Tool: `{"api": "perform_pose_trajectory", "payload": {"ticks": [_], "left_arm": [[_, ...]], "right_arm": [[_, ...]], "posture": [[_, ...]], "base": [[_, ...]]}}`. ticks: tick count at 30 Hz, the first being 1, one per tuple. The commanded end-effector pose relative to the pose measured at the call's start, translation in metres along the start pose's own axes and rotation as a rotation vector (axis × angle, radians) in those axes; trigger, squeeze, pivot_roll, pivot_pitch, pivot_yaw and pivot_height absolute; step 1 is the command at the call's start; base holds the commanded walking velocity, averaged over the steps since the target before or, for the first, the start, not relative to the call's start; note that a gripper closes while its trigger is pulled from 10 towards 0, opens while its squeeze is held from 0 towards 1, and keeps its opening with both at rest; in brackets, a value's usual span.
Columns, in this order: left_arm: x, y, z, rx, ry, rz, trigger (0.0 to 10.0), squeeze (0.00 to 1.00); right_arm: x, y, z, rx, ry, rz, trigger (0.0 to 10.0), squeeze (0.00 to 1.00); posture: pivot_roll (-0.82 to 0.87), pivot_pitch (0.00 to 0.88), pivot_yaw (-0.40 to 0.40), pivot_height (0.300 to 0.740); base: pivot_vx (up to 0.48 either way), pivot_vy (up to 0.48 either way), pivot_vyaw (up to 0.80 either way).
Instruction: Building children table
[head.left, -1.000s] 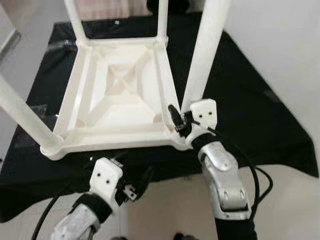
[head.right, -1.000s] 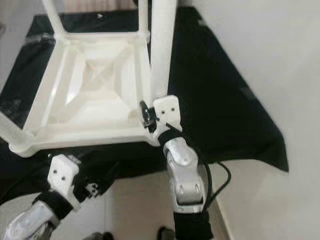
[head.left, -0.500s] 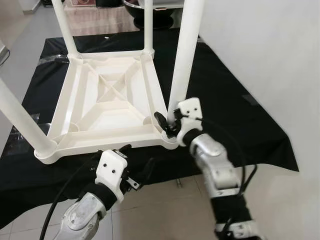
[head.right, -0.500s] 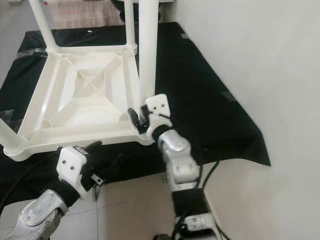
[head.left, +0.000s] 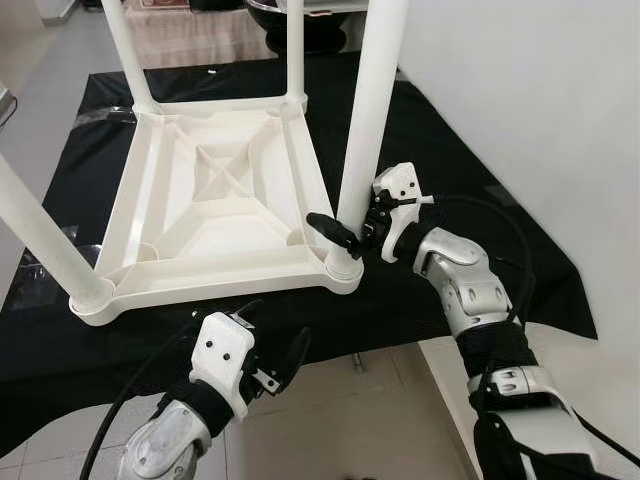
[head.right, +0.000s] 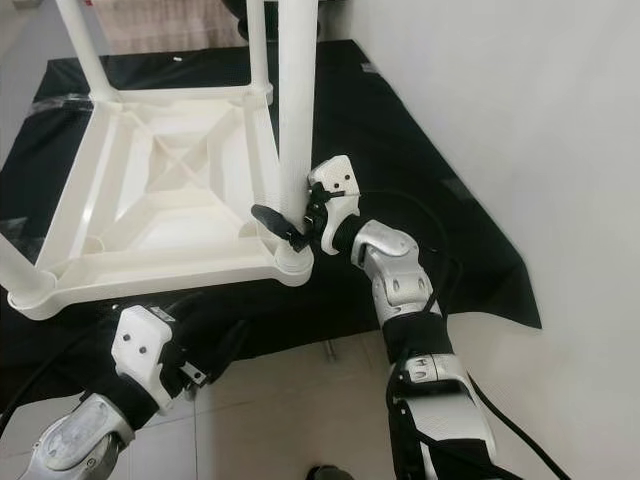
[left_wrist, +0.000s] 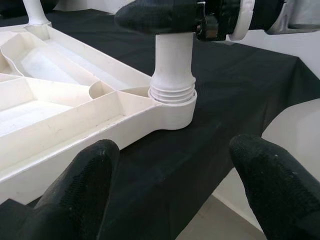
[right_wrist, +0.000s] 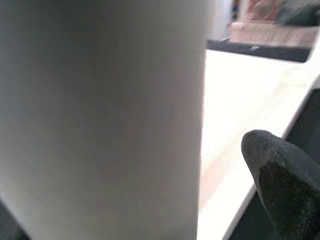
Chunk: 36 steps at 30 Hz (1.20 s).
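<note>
- White plastic children's table (head.left: 215, 205): upside down on a black cloth (head.left: 470, 200) spread over a table, its ribbed underside facing up and its round legs standing upright.
- Near-right white round table leg (head.left: 368, 110): seated in the threaded corner socket (left_wrist: 172, 102) at the table's near-right corner.
- Right gripper (head.left: 350, 228): open around the base of the near-right leg, one black finger (head.left: 332, 229) crossing its near-left side, just above the socket.
- Left gripper (head.left: 270, 345): low beside the cloth's near edge, fingers spread wide apart and holding nothing; its fingertips (left_wrist: 82, 187) face the socket corner.
- Surroundings: pale tiled floor (head.left: 330, 420) in the foreground, plain white wall (head.left: 520, 90) on the right.
</note>
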<state>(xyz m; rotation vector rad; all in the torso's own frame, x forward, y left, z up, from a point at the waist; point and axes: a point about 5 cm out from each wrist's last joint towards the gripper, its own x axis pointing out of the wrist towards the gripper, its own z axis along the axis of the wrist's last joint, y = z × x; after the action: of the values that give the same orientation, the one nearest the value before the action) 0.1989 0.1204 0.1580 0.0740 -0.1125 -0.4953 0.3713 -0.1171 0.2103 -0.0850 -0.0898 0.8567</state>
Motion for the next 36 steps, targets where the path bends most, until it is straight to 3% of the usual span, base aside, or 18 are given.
{"api": "perform_pose_trajectory", "payload": {"ticks": [1, 7, 8, 9, 10, 11, 20, 23, 24, 26, 27, 28, 30, 31, 32, 33, 34, 36], "left_arm": [[-0.006, 0.001, 0.0, 0.009, 0.024, -0.006, 10.0, 0.0], [-0.014, 0.002, 0.002, 0.014, 0.041, -0.004, 10.0, 0.0], [-0.016, 0.001, 0.003, 0.015, 0.044, -0.004, 10.0, 0.0], [-0.017, 0.001, 0.003, 0.015, 0.048, -0.005, 10.0, 0.0], [-0.017, 0.001, 0.003, 0.015, 0.048, -0.005, 10.0, 0.0], [-0.018, 0.001, 0.003, 0.016, 0.052, -0.006, 10.0, 0.0], [-0.02, -0.001, 0.005, 0.015, 0.059, -0.008, 10.0, 0.0], [-0.015, -0.001, 0.003, 0.005, 0.054, -0.007, 10.0, 0.0], [-0.015, -0.001, 0.003, 0.005, 0.054, -0.007, 10.0, 0.0], [-0.013, -0.001, 0.003, -0.001, 0.051, -0.006, 10.0, 0.0], [-0.013, -0.001, 0.003, -0.001, 0.051, -0.006, 10.0, 0.0], [-0.011, 0.0, 0.002, -0.002, 0.048, -0.007, 10.0, 0.0], [-0.011, 0.0, 0.002, -0.002, 0.048, -0.007, 10.0, 0.0], [-0.01, 0.0, 0.001, -0.002, 0.045, -0.007, 10.0, 0.0], [-0.01, 0.0, 0.001, -0.002, 0.045, -0.007, 10.0, 0.0], [-0.005, 0.002, 0.0, 0.005, 0.039, -0.007, 10.0, 0.0], [-0.005, 0.002, 0.0, 0.005, 0.039, -0.007, 10.0, 0.0], [0.006, 0.005, -0.003, 0.014, 0.029, -0.004, 10.0, 0.0]], "right_arm": [[0.003, 0.002, 0.003, 0.001, -0.004, 0.073, 10.0, 0.0], [0.005, -0.006, 0.007, 0.012, -0.011, 0.139, 10.0, 0.0], [0.005, -0.007, 0.008, 0.016, -0.02, 0.163, 5.0, 0.0], [0.005, -0.008, 0.01, 0.018, -0.029, 0.182, 2.2, 0.0], [0.005, -0.008, 0.01, 0.018, -0.029, 0.182, 2.2, 0.0], [0.005, -0.008, 0.011, 0.02, -0.036, 0.199, 0.0, 0.0], [0.001, -0.014, 0.014, 0.001, -0.051, 0.17, 0.0, 0.0], [-0.015, -0.018, 0.006, -0.024, -0.054, -0.076, 0.0, 0.0], [-0.015, -0.018, 0.006, -0.024, -0.054, -0.076, 0.0, 0.0], [-0.022, -0.017, -0.002, 0.0, -0.047, -0.237, 0.0, 0.0], [-0.022, -0.017, -0.002, 0.0, -0.047, -0.237, 0.0, 0.0], [-0.029, 0.001, -0.018, -0.023, 0.039, -0.51, 0.0, 0.0], [-0.029, 0.001, -0.018, -0.023, 0.039, -0.51, 0.0, 0.0], [-0.032, 0.025, -0.027, -0.018, 0.085, -0.619, 0.0, 0.0], [-0.032, 0.025, -0.027, -0.018, 0.085, -0.619, 0.0, 0.0], [-0.025, 0.043, -0.028, -0.028, 0.097, -0.691, 0.0, 0.0], [-0.025, 0.043, -0.028, -0.028, 0.097, -0.691, 0.0, 0.0], [0.0, 0.057, -0.027, -0.039, 0.07, -0.642, 0.0, 0.0]], "posture": [[0.07, 0.217, -0.043, 0.74], [0.09, 0.245, -0.029, 0.74], [0.1, 0.251, -0.022, 0.74], [0.11, 0.253, -0.02, 0.74], [0.11, 0.253, -0.02, 0.74], [0.11, 0.259, -0.014, 0.74], [0.1, 0.265, -0.016, 0.74], [0.06, 0.246, -0.036, 0.74], [0.06, 0.246, -0.036, 0.74], [0.05, 0.243, -0.038, 0.74], [0.05, 0.243, -0.038, 0.74], [0.03, 0.223, -0.049, 0.74], [0.03, 0.223, -0.049, 0.74], [0.03, 0.214, -0.045, 0.74], [0.03, 0.214, -0.045, 0.74], [0.0, 0.186, -0.022, 0.74], [0.0, 0.186, -0.022, 0.74], [0.0, 0.148, -0.036, 0.74]], "base": [[0.0, 0.0, 0.0], [0.0, 0.0, 0.0], [0.0, 0.0, 0.0], [0.0, 0.0, 0.0], [0.0, 0.0, 0.0], [0.0, 0.0, 0.0], [0.0, 0.0, 0.0], [0.0, 0.0, 0.0], [0.0, 0.0, 0.0], [0.0, 0.0, 0.0], [0.0, 0.0, 0.0], [0.0, 0.0, 0.0], [0.0, 0.0, 0.0], [0.0, 0.0, 0.0], [0.0, 0.0, 0.0], [0.0, 0.0, 0.0], [0.0, 0.0, 0.0], [0.0, 0.0, 0.0]]}}
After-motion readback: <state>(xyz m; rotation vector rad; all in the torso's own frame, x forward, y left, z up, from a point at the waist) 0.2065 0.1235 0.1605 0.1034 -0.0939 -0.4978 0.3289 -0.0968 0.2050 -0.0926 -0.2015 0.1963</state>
